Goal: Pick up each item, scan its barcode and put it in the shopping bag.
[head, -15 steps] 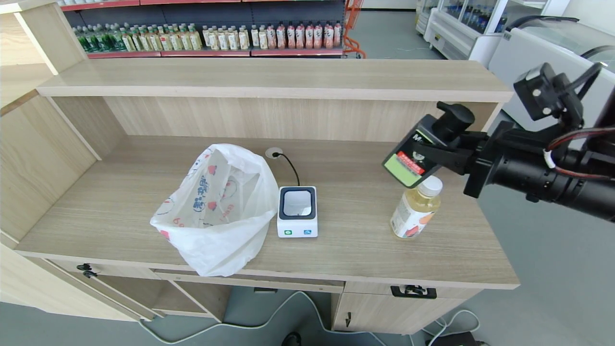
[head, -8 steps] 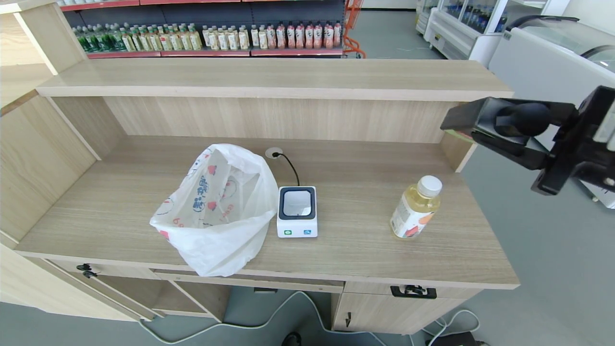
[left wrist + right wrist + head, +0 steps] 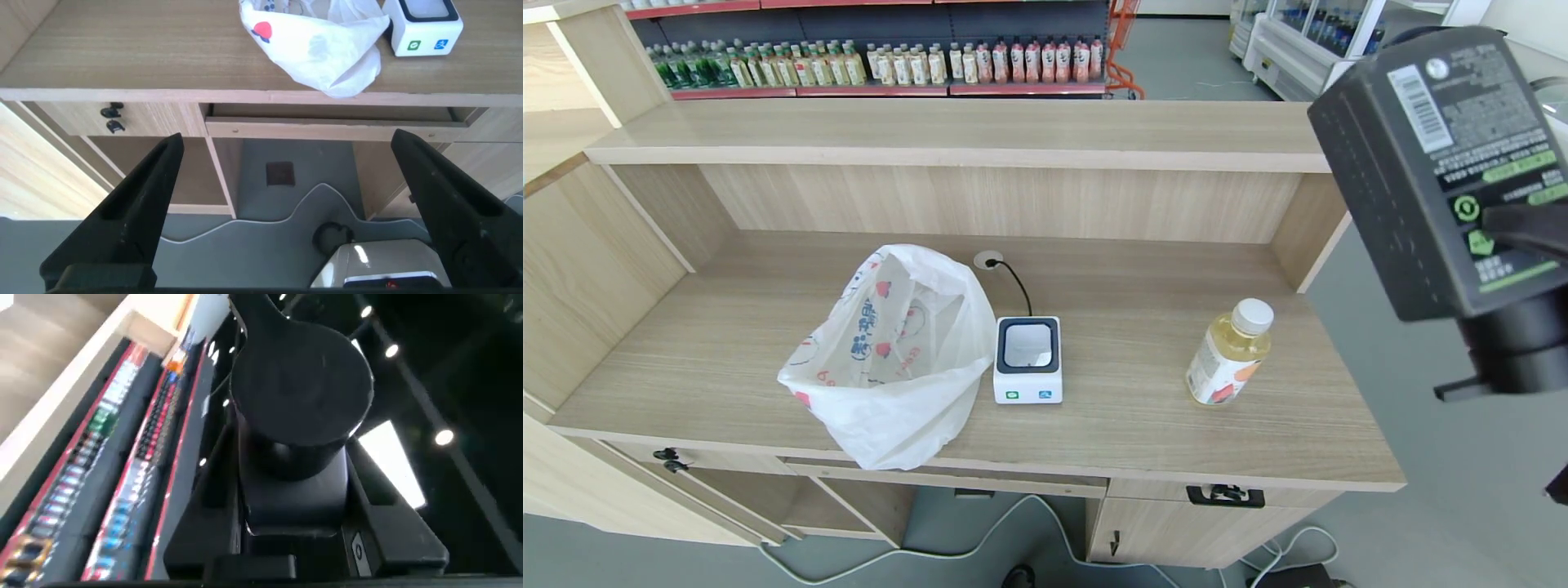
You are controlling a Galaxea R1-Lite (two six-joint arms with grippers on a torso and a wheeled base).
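Note:
My right gripper (image 3: pixel 1507 233) is raised at the far right, off the counter's right end, shut on a black carton (image 3: pixel 1437 163). The carton's printed back with a white barcode faces the head camera. In the right wrist view the carton (image 3: pixel 298 433) shows its round black cap between the fingers (image 3: pixel 392 535). A bottle of yellow drink (image 3: pixel 1230 353) with a white cap stands on the counter's right side. The white scanner (image 3: pixel 1028 359) sits mid-counter, and the open white shopping bag (image 3: pixel 890 359) stands just to its left. My left gripper (image 3: pixel 286 204) hangs open above and just in front of the counter's front edge.
The wooden counter (image 3: pixel 1127 433) has a raised back ledge and side walls. A black cable runs from the scanner to a hole in the counter top (image 3: pixel 989 260). Drawers (image 3: pixel 327 126) and floor cables lie under the front edge. Shelves of bottles (image 3: pixel 890 61) stand behind.
The right arm has lifted the black carton up and to the right, away from above the bottle. It has turned the carton so its barcode side faces the head camera.

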